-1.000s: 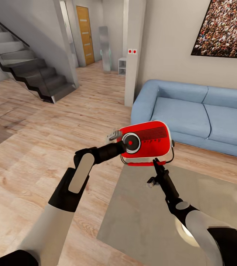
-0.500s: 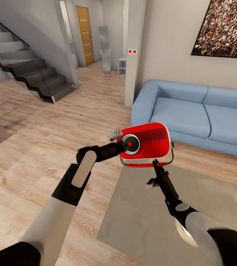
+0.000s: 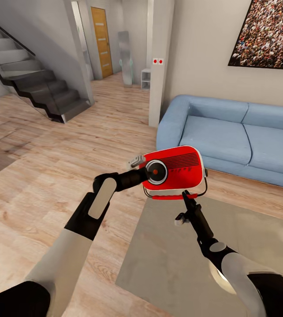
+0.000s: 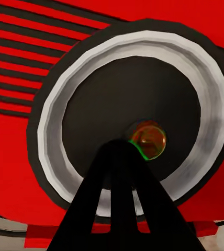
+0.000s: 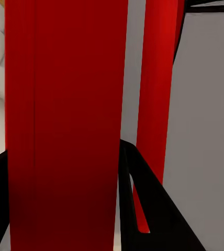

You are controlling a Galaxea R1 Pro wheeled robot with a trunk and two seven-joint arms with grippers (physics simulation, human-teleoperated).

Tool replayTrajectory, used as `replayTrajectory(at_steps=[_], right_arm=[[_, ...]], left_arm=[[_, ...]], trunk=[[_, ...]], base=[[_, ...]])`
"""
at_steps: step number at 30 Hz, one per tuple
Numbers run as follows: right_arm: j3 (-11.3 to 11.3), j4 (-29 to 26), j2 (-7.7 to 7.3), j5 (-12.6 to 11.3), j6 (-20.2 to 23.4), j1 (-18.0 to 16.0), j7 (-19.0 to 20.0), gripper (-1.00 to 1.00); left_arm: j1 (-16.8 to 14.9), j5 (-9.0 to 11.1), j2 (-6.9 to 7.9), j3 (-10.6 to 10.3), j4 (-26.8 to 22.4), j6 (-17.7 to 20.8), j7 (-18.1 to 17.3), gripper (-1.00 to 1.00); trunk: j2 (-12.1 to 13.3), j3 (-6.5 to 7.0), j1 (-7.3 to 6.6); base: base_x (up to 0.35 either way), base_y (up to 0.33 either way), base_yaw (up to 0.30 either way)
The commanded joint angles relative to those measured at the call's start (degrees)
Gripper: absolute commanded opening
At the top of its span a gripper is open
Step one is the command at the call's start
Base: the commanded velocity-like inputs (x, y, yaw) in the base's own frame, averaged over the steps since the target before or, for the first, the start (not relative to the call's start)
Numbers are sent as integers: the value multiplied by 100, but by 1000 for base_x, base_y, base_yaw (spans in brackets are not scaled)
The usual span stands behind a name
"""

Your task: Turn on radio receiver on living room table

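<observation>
Black fingers of the left hand (image 4: 123,172) lie together w/ almost no gap, tips pressed against the dark round dial of the radio receiver (image 3: 175,171), right beside a small glowing orange-green button (image 4: 148,139) at the dial's centre. Head view: left hand (image 3: 147,173) reaches in from the side, its forearm black then white further back, tip meeting the dial on the radio's front face.

Right hand (image 3: 186,194) comes up from below, clamped on the radio's bottom edge; in the right wrist view its dark fingers (image 5: 143,204) sit either side of a red slab, w/ a thinner red strip (image 5: 156,104) just beside it.

Radio is held up in the air, above the far-left corner of the tabletop (image 3: 168,259), not touching it. It's bright red w/ black grille lines, white side trim, thin black handle looping around the right side; tilted slightly, dial end lower.

Tabletop is glossy grey, w/ pale reflections on the right. Around it: light wood plank floor (image 3: 49,176). Behind the radio, a light-blue sofa (image 3: 229,136) against a beige wall, w/ a large crowd picture (image 3: 271,33) above. Dark stairs (image 3: 31,83) rise on the far left; an orange-brown door (image 3: 102,42) stands in the back passage, and a white pillar (image 3: 159,61) carries two small red switches.
</observation>
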Motion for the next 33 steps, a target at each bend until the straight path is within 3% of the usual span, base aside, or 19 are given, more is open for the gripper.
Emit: replayTrajectory(at_steps=[1, 18, 22, 26, 27, 29, 30, 33], right_arm=[[-38, -3, 0, 5, -6, -1, -1, -100], [-42, -5, -6, -4, -6, 0, -1, -100], [-82, -10, -39, -46, -8, -1, -1, -100], [-178, -12, -162, -153, -35, -1, -1, -100], [-218, -12, -188, -230, -51, -1, -1, -100], [-291, -12, -229, -468, -103, 0, -1, -100], [-302, -12, -239, -540, -131, -1, -1, -100], [-334, -15, -292, -947, -514, -1, -1, -100]], left_arm=[[-23, 4, 0, 0, 34, -9, -3, -100], [-210, 33, 0, -40, 533, -479, -39, -100], [-192, -6, 0, -113, 561, -478, 7, -100], [-162, -22, 0, -129, 929, -483, 37, -100], [-153, -25, 92, -130, 1020, -485, 42, -100], [-116, -29, 461, -131, 1211, -487, 82, -100], [-98, -30, 550, -131, 1268, -488, 103, -100], [57, -32, 1068, -132, 1674, -493, 265, -100]], trunk=[[-1, 0, 0], [-1, 0, 0], [-1, 0, 0], [-1, 0, 0], [-1, 0, 0], [-1, 0, 0], [-1, 0, 0], [-1, 0, 0]], base=[[0, 0, 0], [0, 0, 0], [0, 0, 0], [0, 0, 0], [0, 0, 0], [0, 0, 0], [0, 0, 0], [0, 0, 0]])
